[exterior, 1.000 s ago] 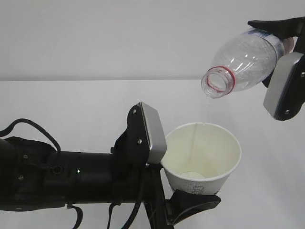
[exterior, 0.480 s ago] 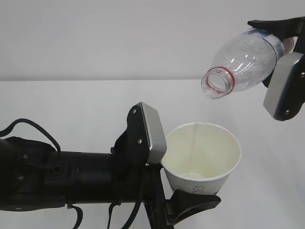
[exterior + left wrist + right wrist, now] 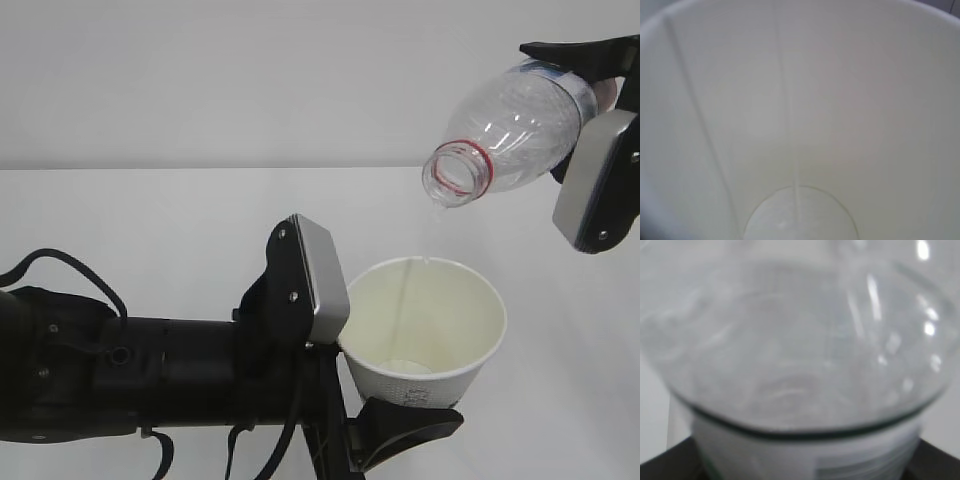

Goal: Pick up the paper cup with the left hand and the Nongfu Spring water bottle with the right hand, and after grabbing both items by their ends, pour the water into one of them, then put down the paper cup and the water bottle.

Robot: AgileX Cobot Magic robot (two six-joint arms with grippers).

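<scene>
The left claw (image 3: 385,385) is closed around the base of the paper cup (image 3: 425,325), one plated finger against the near wall and a black finger under the near side, so the cup sits tilted with its mouth open upward and to the right. Above and to the right of it, the right claw (image 3: 600,140) is clamped on the rear end of the Nongfu Spring water bottle (image 3: 510,130), which juts out from it down and to the left, open neck lowest.

The bottle mouth hangs above the cup's far rim rather than over its middle. A thin stream runs from the neck into the cup, and only a little water (image 3: 800,220) lies in the cup's bottom. The bottle looks nearly empty.

The main risk is the last drips falling past the rim onto the bench, because the neck stands so close to the edge. The cup is also held only low down and leaning; a squeeze or a jolt from the left claw could buckle the thin wall or tip the liquid out. Righting the bottle too quickly could fling drops.
</scene>
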